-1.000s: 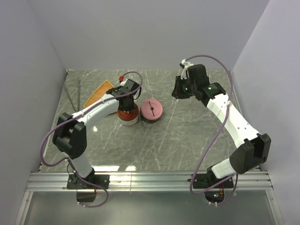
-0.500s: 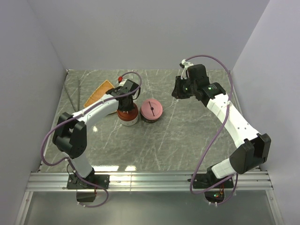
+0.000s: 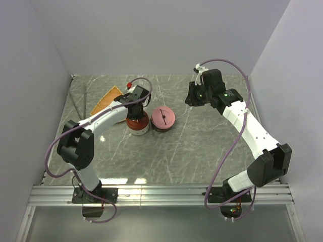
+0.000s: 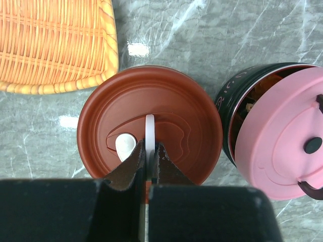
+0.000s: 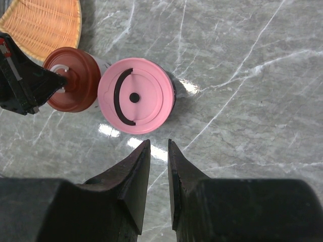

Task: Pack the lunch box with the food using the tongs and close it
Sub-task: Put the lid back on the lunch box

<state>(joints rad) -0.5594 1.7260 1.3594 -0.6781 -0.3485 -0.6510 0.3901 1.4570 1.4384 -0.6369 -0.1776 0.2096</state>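
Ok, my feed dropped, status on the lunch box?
Left gripper shut on white handle of brown lid. Right gripper open, empty, hovering. Pink lid askew on tin, food showing. Tongs at the left of the table.

Left wrist view: we lose the lower part of the white handle [image 4: 150, 126] between the pads of the left gripper [image 4: 150, 147], which is pinched on it. The near rim of the brown lid [image 4: 176, 106] is behind the gripper body. The wicker plate [image 4: 55, 45] runs off the far and left edges, and the pink lid [image 4: 282, 146] off the right. The dark tin [image 4: 229, 108] under it shows only a sliver of the food [image 4: 255, 93]; we can't tell the pieces apart. Top view: the left gripper covers part of the brown lid.
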